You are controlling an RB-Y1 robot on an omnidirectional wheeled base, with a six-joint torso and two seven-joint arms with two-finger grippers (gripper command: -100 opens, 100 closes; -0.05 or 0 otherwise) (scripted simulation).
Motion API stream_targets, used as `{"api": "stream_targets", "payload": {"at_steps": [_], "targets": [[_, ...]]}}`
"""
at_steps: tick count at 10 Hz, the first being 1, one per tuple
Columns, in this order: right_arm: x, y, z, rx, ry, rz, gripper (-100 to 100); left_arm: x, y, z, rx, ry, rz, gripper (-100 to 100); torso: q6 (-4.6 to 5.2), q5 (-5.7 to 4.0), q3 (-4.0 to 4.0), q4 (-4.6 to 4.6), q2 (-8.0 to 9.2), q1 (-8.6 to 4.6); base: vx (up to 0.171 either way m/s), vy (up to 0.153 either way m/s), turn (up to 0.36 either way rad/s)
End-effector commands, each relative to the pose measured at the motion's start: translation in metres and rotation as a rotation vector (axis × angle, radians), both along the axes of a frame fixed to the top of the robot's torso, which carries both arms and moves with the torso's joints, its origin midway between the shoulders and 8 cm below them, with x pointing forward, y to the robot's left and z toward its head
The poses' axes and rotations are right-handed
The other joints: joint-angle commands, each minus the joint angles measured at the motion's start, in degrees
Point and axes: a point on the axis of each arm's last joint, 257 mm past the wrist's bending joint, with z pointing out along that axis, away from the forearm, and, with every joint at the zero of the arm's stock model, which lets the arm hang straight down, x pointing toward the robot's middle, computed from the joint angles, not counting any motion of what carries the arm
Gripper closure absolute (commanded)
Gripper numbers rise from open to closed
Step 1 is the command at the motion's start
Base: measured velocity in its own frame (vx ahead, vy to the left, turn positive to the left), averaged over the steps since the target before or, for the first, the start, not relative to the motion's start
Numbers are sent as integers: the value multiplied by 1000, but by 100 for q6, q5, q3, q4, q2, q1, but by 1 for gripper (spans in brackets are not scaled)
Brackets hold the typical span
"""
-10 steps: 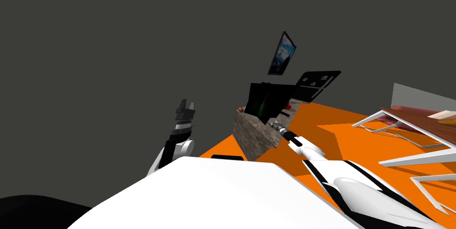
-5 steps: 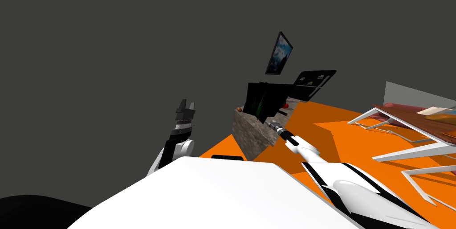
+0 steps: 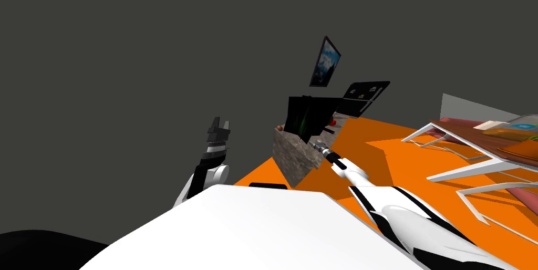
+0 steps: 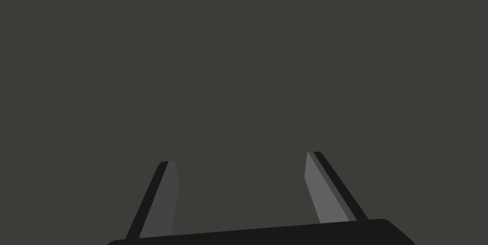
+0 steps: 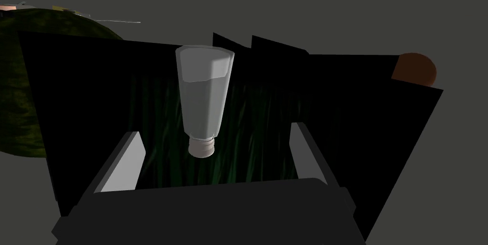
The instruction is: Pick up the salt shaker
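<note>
The left gripper (image 3: 220, 122) hangs raised and idle, well apart from the work. Its two fingers are spread with nothing between them, and it has no part in this step. The right arm reaches forward at a mottled, stone-like counter (image 3: 291, 157), and the right gripper (image 5: 215, 129) is spread wide and holds nothing. Beyond one finger (image 5: 122, 163) and far past its tip sits a dark green mottled round thing (image 5: 19, 89). The salt shaker (image 5: 205, 92) shows in the gap between the fingers and touches neither. It has a clear tapered body with a pale cap (image 5: 200, 147), and the cap end shows toward the gripper's body. I cannot tell how far ahead of the fingertips it is. It is off-centre, closer to that first finger than to the other finger (image 5: 309, 154). To grip well, I judge that the hand should first shift sideways until the two gaps match. It should then advance until the blades flank the wide body rather than the narrow cap, and only then close, slowly, since a smooth tapered wall may slip out from thin blades. Just behind the shaker stand black planes with faint green streaks (image 5: 267, 113), so the advance should stop short of them. Past the second finger, at the planes' far corner, sits a small brown ball (image 5: 415, 68).
</note>
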Motion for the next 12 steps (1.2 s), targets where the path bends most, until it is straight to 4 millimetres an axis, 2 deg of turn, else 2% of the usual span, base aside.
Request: {"api": "stream_targets", "payload": {"at_steps": [1, 5, 6, 8, 10, 11, 12], "targets": [[3, 13, -1, -7, -10, 23, -100, 0, 0, 0, 0, 0, 0, 0, 0, 0, 0, 0, 0, 0, -49, -20, -42], [5, 18, 1, -8, -18, 30, -100, 0, 0, 0, 0, 0, 0, 0, -14, -12, 12, -18, 40, 65, -16, -1, -2], [10, 24, 9, 11, -58, 26, -100, 0, 0, 0, 0, 0, 0, 0, -17, -16, 9, -24, 41, 72, -34, 24, -22], [-1, 0, 8, 33, -56, -34, -100, 0, 0, 0, 0, 0, 0, 0, -29, -13, 16, -22, 53, 108, 41, 44, 23], [-17, -32, 7, 53, -44, -107, -100, 0, 0, 0, 0, 0, 0, 0, -30, -9, -13, -33, 0, 116, 189, 45, 49], [-17, -32, 7, 53, -44, -107, -100, 0, 0, 0, 0, 0, 0, 0, -31, -11, -26, -38, -20, 114, 162, 11, 23], [-24, -45, 6, 59, -38, -134, -100, 0, 0, 0, 0, 0, 0, 0, -30, -12, -22, -37, -12, 104, 114, 3, 22]]}}
